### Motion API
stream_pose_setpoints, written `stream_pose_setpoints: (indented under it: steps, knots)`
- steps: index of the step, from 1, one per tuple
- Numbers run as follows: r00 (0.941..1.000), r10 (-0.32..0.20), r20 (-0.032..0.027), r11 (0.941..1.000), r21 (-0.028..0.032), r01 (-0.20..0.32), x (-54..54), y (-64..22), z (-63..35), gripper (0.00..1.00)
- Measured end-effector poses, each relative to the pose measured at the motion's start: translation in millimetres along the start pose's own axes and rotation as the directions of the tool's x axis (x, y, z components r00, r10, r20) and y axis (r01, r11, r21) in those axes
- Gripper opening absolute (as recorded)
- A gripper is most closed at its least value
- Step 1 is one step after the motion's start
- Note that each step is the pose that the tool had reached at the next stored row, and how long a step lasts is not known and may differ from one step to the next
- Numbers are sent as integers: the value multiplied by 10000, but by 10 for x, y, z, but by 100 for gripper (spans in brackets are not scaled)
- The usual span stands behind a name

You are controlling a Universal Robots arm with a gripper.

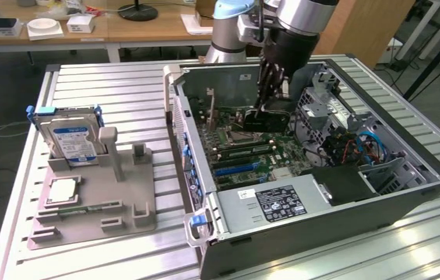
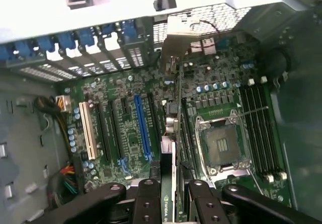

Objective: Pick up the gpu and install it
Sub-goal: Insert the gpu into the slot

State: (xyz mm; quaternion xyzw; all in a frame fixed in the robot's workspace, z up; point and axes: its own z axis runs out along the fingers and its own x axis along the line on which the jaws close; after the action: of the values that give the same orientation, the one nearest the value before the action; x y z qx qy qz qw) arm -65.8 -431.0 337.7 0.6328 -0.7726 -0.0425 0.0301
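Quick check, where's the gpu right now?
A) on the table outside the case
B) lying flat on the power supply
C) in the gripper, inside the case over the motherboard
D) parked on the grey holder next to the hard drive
C: in the wrist view the gripper clamps the gpu edge-on over the motherboard, and the exterior view shows it down inside the case.

- gpu (image 2: 167, 205): dark card; green strip with white lettering along the edge; pale grey bracket.
- gripper (image 2: 171, 182): black fingers (image 2: 147, 204).
- motherboard (image 2: 126, 143): green, silver-dotted; blue slot (image 2: 142, 126), cream slot (image 2: 88, 131), the rest black.
- clips (image 2: 75, 42): blue, in a row.
- hard drive (image 1: 70, 140): silver, blue-and-white label.
- holder (image 1: 122, 204): beige-grey.
- table (image 1: 103, 87): pale grey, ribbed stripes.
- case (image 1: 329, 233): dark grey.
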Motion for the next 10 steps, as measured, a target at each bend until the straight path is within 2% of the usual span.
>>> stream_pose_setpoints:
  steps: [3, 7, 10]
  knots:
    - [9985, -538, -56, 9985, -6, 538, 0, -4, 20, 26]
    - [9922, -1243, -128, 9922, -17, 1243, 0, -10, 50, 26]
    - [9897, -1422, -148, 9898, -21, 1422, -2, -19, 57, 26]
